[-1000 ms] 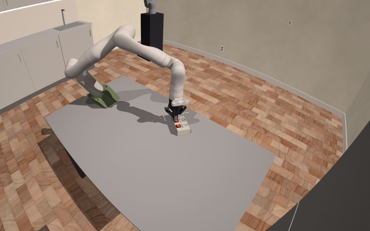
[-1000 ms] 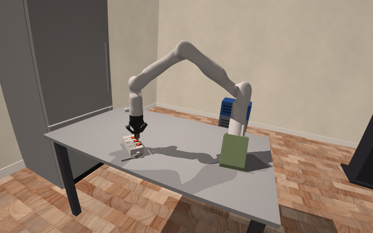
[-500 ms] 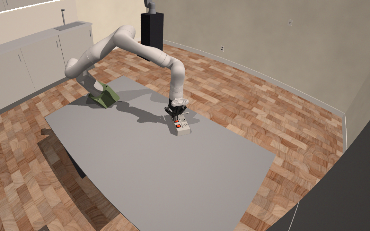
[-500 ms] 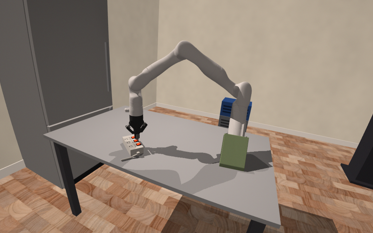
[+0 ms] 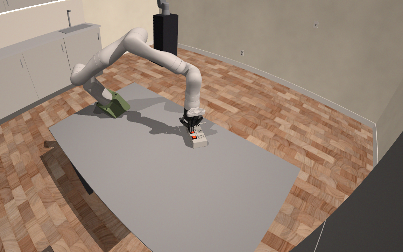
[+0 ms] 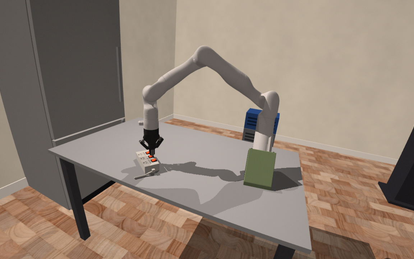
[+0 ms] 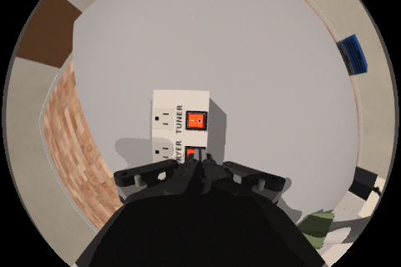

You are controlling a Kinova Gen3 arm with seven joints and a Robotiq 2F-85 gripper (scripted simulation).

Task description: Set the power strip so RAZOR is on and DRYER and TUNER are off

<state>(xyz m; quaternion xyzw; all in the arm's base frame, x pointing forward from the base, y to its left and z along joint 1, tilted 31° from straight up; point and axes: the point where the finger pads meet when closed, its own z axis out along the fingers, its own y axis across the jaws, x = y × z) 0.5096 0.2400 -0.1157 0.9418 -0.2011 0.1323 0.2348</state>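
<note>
Exterior view: the power strip (image 5: 199,144) (image 6: 151,167) (image 7: 180,97) lies switch side up on the tabletop (image 5: 171,194) (image 6: 185,141) (image 7: 259,50), its cord (image 6: 143,176) leaving one end. The gripper (image 5: 191,131) (image 6: 151,155) (image 7: 200,156) points down over the strip's middle, fingers fully closed with nothing between them, the tips at the DRYER switch (image 5: 192,132) (image 6: 150,156) (image 7: 190,152). Whether they touch it I cannot tell. The TUNER switch (image 5: 194,137) (image 6: 148,152) (image 7: 196,120) sits at the strip's cordless end. The switch at its cord end (image 6: 153,160) should be RAZOR, though its label is out of sight. None of the three settings can be read with certainty.

The strip looks like a stiff, light plastic box, likely to slide or tip if pushed sideways. No grasp seems needed while it is upright: the shut fingertips serve as a blunt prod, best pressed straight down on the raised half of a rocker. Pressing near the switch-side edge could tilt the body, and a dragging tip could catch the next rocker. If it must be moved, its long side walls look the best hold, clear of the switches and the cord, which probably flexes and could tug.
</note>
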